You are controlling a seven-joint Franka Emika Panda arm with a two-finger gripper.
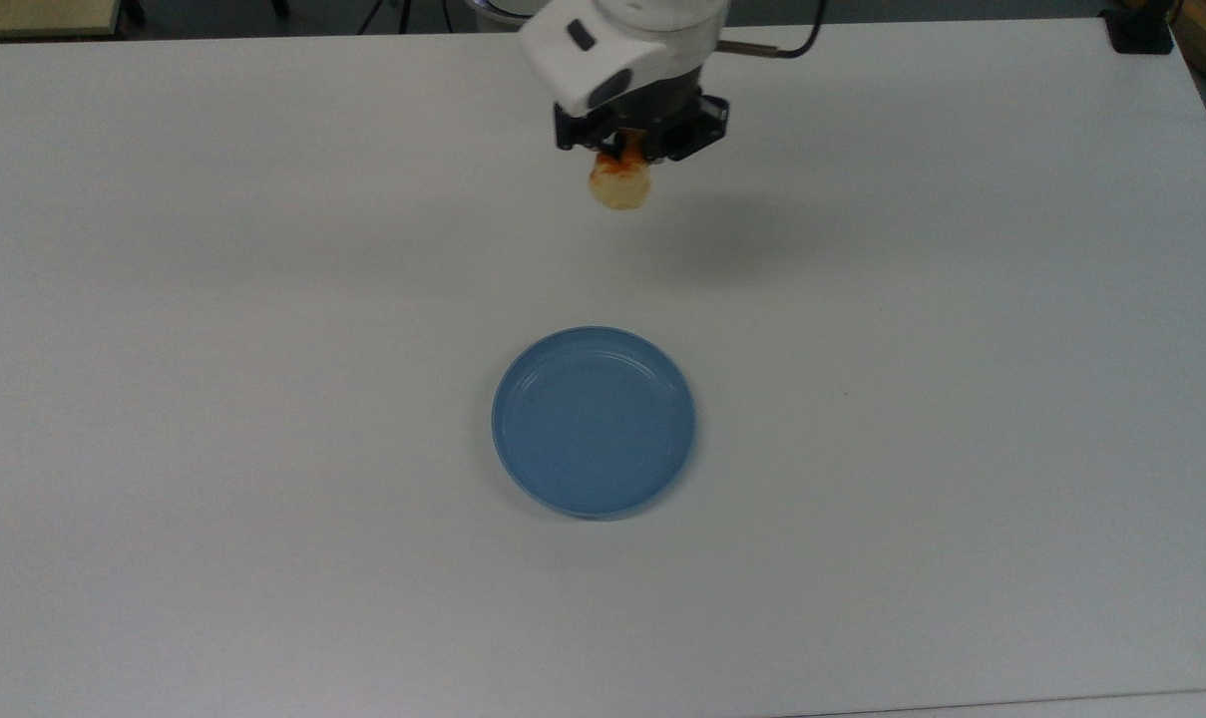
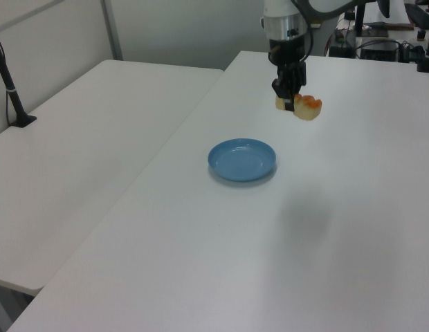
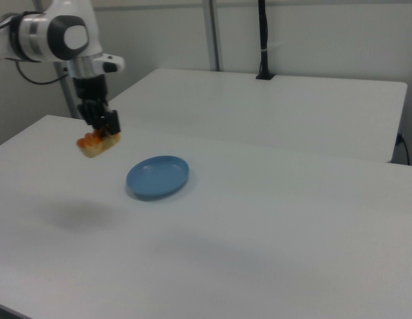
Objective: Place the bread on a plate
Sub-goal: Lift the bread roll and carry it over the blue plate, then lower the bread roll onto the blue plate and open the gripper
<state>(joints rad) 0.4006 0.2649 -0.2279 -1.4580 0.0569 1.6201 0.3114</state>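
Note:
The bread (image 1: 619,185) (image 2: 303,106) (image 3: 93,144), a pale-yellow loaf with orange-browned bumps, hangs in the air well above the table. My gripper (image 1: 630,152) (image 2: 289,102) (image 3: 106,130) is shut on one end of it, and the rest of the loaf sticks out to the side. The round light-blue plate (image 1: 594,420) (image 2: 241,160) (image 3: 158,176) lies flat on the white table (image 1: 962,399) with nothing on it. In the top view the bread is above the plate in the picture, apart from it. In the right view it hangs to the plate's left.
A second white table (image 2: 83,131) (image 3: 286,106) stands beside this one. A black post (image 2: 10,90) (image 3: 263,40) rises from its far edge. Cables and equipment (image 2: 370,41) sit beyond the table's end in the left view.

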